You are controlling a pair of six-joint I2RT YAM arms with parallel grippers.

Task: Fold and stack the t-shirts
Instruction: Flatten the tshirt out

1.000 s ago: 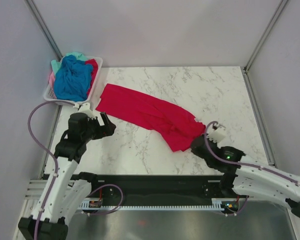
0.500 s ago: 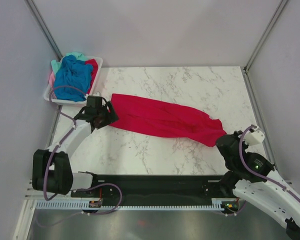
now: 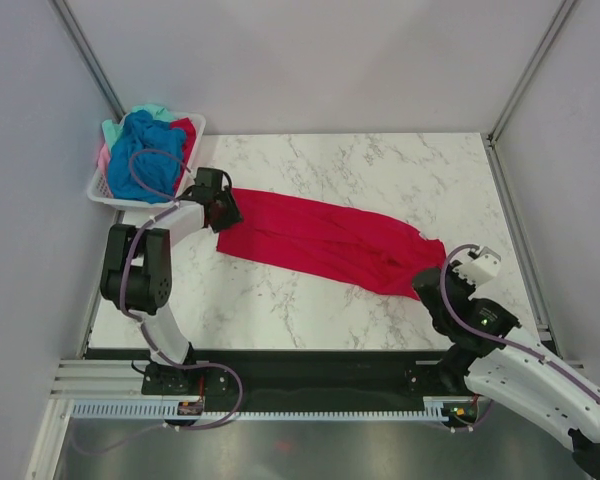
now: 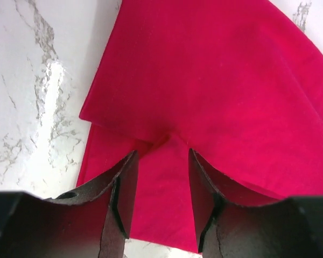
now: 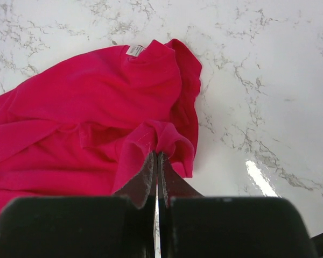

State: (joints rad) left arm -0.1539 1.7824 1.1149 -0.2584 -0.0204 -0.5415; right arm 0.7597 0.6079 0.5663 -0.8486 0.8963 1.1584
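A crimson t-shirt (image 3: pixel 320 235) lies stretched in a long band across the marble table (image 3: pixel 380 165). At its left end my left gripper (image 3: pixel 223 210) stands open. In the left wrist view that gripper (image 4: pixel 162 153) straddles the crimson cloth (image 4: pixel 215 80), where a small pucker rises at the fingertips. My right gripper (image 3: pixel 427 283) is shut on a bunched fold at the shirt's right end. The right wrist view shows this gripper (image 5: pixel 157 156) pinching that fold of the t-shirt (image 5: pixel 86 118), near the neck label (image 5: pixel 133 50). More t-shirts, the bright blue one (image 3: pixel 145 155) on top, fill the basket.
A white slatted basket (image 3: pixel 193 140) stands at the table's back left corner, just behind my left gripper. Grey walls with metal posts close in the table on three sides. Bare marble lies behind and in front of the crimson shirt.
My left arm has reached forward to the shirt's left end and its jaws have narrowed. My right gripper has dragged the shirt's other end rightward, stretching it out.
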